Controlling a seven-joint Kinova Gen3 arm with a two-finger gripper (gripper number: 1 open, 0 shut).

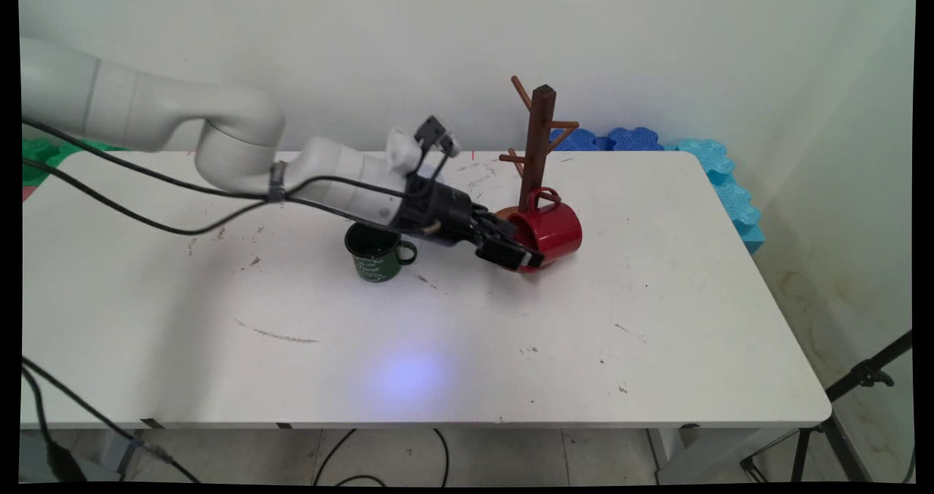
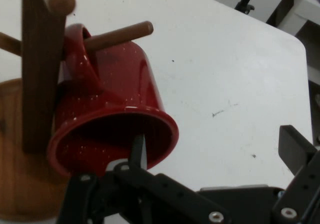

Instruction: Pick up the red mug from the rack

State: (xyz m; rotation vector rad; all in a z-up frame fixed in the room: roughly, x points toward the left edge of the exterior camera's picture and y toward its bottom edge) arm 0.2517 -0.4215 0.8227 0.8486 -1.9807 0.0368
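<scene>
**Claw at the rim of the red mug beside the wooden rack**

The claw (image 1: 519, 255) is spread wide, one finger (image 2: 138, 153) reaching inside the mouth of the red mug (image 1: 549, 233), the other out over the bare surface (image 1: 657, 297); it clamps nothing. The mug lies tilted at the foot of the wooden rack (image 1: 538, 147), its handle hooked over a low peg (image 2: 117, 36), its side touching the post. A green mug (image 1: 376, 252) stands upright just beside the wrist. Judging from this, any motion here should be slow and along the peg, since a sideways pull could tip the rack.
</scene>
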